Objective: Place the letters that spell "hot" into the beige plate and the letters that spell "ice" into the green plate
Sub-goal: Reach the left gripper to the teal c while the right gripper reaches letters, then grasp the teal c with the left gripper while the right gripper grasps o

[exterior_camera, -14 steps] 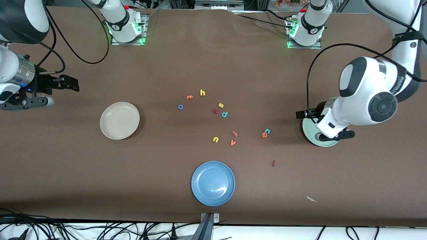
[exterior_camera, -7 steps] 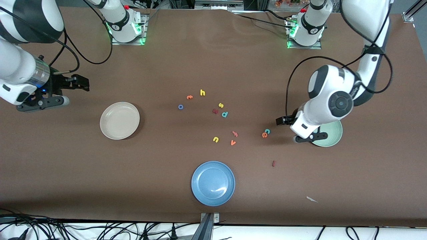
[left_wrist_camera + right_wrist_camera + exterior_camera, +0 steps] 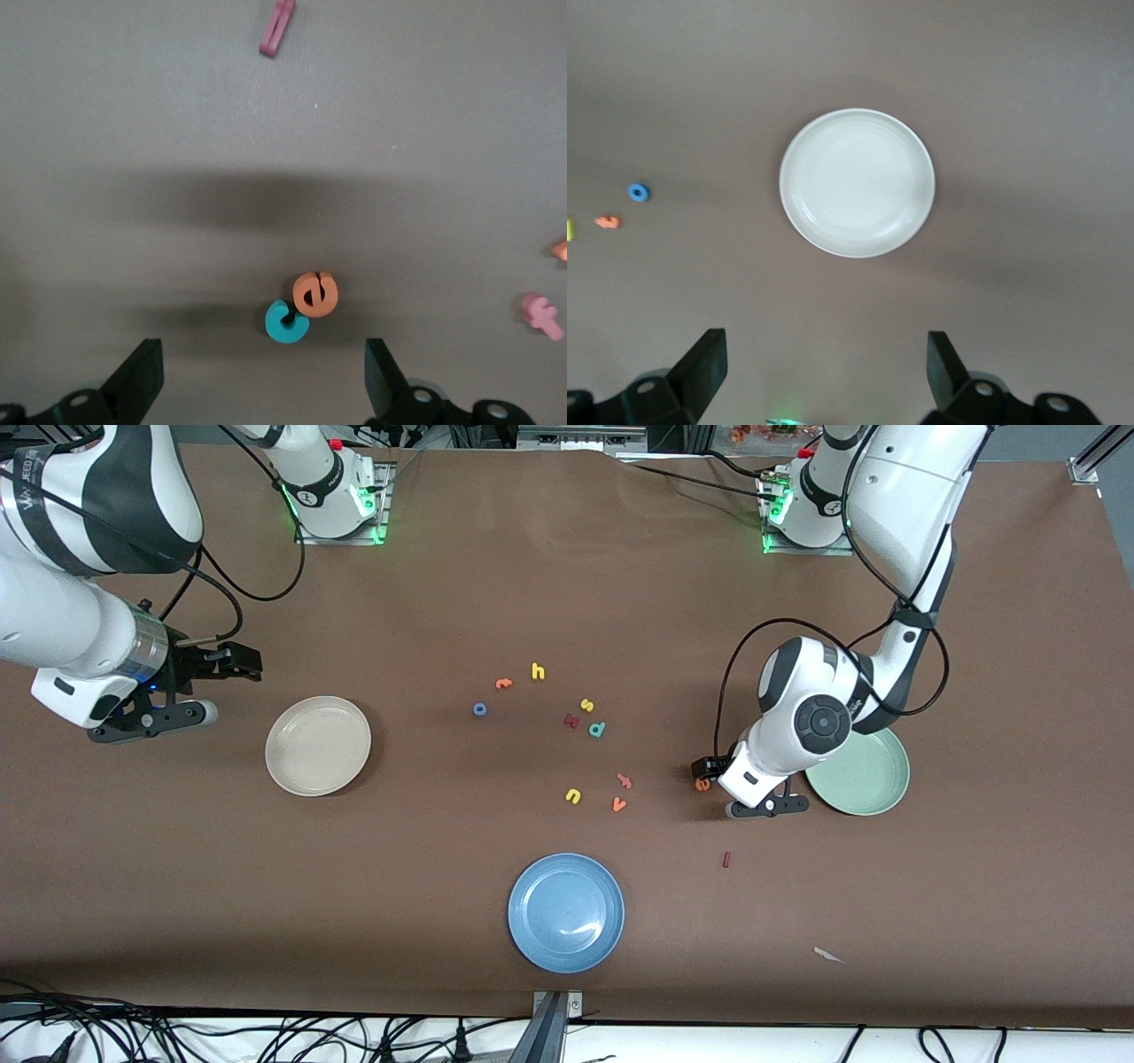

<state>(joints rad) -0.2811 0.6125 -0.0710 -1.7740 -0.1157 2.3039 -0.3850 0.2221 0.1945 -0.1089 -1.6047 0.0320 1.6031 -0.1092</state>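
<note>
Left hand (image 3: pixel 257 390) hangs wide open over the touching teal c (image 3: pixel 285 321) and orange e (image 3: pixel 315 294), mid-tabletop beside the green plate (image 3: pixel 873 779). Tiny, light, likely foam: pinch one across its sides. Right hand (image 3: pixel 819 372), open, moves high up near the beige plate (image 3: pixel 857 182)

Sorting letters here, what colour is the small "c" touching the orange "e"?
Teal. The small foam letter "c" shows best in the left wrist view.

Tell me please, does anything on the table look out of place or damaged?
One thing: a small white scrap lies on the table, nearer the front camera than the dark red bar letter, toward the left arm's end. It is no letter or plate and looks like stray litter. Nothing looks damaged or spilled.
</note>
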